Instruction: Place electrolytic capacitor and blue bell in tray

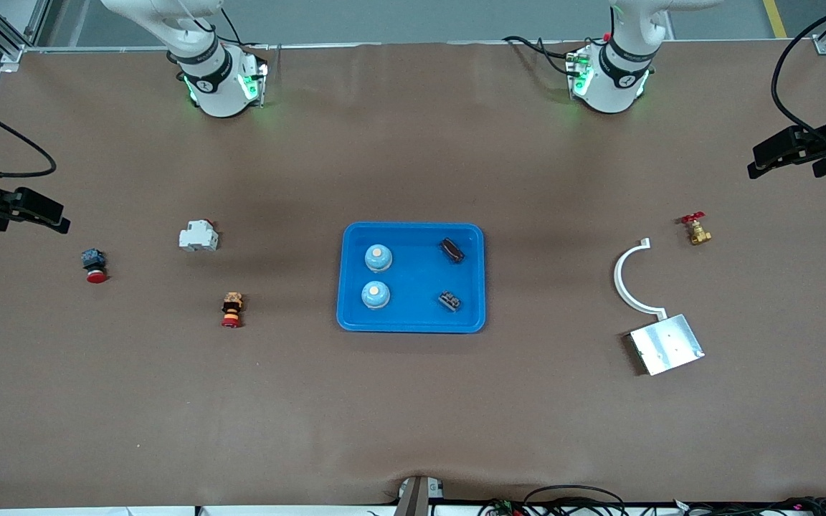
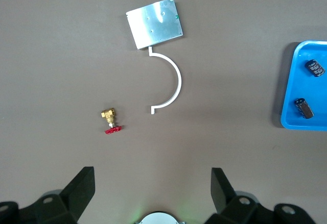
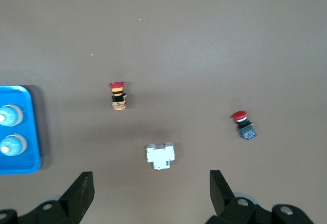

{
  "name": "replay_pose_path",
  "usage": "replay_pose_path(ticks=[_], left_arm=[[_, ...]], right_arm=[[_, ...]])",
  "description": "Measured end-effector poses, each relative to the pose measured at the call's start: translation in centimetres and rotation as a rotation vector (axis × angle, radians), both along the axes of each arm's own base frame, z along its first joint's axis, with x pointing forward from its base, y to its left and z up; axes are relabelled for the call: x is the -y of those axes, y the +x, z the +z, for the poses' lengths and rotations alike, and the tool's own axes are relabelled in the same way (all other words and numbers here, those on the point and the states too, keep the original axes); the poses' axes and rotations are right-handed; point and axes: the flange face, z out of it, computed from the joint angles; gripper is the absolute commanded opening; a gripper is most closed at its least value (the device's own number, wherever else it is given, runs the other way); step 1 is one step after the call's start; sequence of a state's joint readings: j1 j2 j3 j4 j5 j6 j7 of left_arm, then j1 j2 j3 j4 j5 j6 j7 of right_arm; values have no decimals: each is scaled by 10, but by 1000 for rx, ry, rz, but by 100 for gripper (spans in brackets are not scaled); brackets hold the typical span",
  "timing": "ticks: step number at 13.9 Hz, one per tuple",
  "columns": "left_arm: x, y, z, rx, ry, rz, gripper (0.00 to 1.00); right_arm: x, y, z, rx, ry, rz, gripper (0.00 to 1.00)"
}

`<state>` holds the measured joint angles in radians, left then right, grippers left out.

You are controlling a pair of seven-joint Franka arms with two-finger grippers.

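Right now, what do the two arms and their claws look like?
Both arms are white, with black bands and green lights at their round bases on the table. Black cables run to each. The left claw and right claw each have two black, wedge-shaped fingers set wide apart on a black mount.

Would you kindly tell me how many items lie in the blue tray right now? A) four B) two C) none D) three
A: the tray holds two blue bells and two dark capacitors, four items in all.
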<state>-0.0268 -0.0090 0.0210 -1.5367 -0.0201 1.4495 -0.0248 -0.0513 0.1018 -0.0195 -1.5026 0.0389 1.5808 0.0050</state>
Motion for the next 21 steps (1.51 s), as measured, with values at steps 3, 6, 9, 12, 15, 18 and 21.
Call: replay_pose_path(ticks=[3, 6, 9, 12, 15, 18, 21], left_arm=[[0, 0, 0, 0, 0, 0, 100], [0, 0, 0, 0, 0, 0, 100], [0, 0, 0, 0, 0, 0, 100], [0, 0, 0, 0, 0, 0, 100], [0, 0, 0, 0, 0, 0, 100], [0, 0, 0, 0, 0, 0, 100], [1, 0, -1, -3, 0, -2, 100]], right_arm=[[5, -5, 7, -2, 12, -8, 100], [3, -11, 17, -9, 14, -4, 100], [2, -14, 28, -2, 14, 0, 100], [2, -14, 30, -1, 14, 2, 100], [2, -14, 30, 0, 9, 2, 100], [4, -13, 30, 9, -9, 3, 100], [3, -12, 31, 12, -22, 7, 100]])
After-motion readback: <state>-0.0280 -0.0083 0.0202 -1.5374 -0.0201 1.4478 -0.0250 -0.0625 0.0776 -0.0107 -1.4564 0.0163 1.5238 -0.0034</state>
